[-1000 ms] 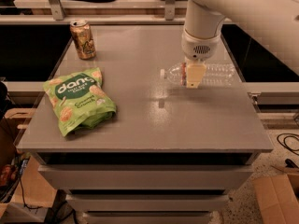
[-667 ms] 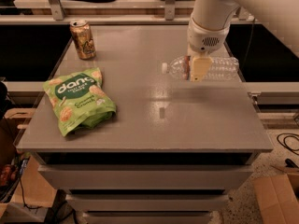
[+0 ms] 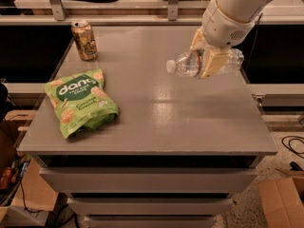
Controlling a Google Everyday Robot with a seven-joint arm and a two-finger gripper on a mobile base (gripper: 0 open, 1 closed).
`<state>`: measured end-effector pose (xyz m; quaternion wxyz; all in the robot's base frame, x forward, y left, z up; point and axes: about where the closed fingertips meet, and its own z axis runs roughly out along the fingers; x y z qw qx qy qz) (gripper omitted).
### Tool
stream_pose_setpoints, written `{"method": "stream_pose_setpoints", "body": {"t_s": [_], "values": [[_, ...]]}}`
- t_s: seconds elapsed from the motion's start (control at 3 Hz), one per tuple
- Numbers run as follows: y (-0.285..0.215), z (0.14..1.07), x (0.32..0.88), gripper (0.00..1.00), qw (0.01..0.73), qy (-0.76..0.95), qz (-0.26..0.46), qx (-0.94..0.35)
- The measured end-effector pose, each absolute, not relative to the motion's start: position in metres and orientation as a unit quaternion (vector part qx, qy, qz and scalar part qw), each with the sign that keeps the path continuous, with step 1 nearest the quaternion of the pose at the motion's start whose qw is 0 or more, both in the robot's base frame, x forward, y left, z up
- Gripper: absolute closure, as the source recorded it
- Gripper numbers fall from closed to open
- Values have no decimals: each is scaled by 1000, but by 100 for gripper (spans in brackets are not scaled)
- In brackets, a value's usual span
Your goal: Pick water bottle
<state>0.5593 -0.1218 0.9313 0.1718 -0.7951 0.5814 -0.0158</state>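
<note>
Contact looks made: the end effector (image 3: 204,54) sits at about 2 o'clock above the surface (image 3: 156,118), its two tan fingers (image 3: 212,63) closed across the waist of the water bottle (image 3: 183,64). One finger stands in front of the bottle and one behind. The bottle is on its side, white cap pointing toward 9 o'clock and base toward 3 o'clock. That explains the approach from above, with the fingers straddling the narrow ribbed body instead of the ends. The bottle has left the surface. The grip sits toward the neck half, so the base end may sag as it rises. The drink can (image 3: 84,40) at 10 o'clock and the green snack bag (image 3: 80,101) at 8 o'clock lie well apart from it.
</note>
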Motion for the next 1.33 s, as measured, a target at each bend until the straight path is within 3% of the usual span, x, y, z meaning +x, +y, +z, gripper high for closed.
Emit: {"method": "stream_pose_setpoints", "body": {"t_s": [1.33], "values": [[-112, 940, 531, 100, 185, 461, 15, -868]]}}
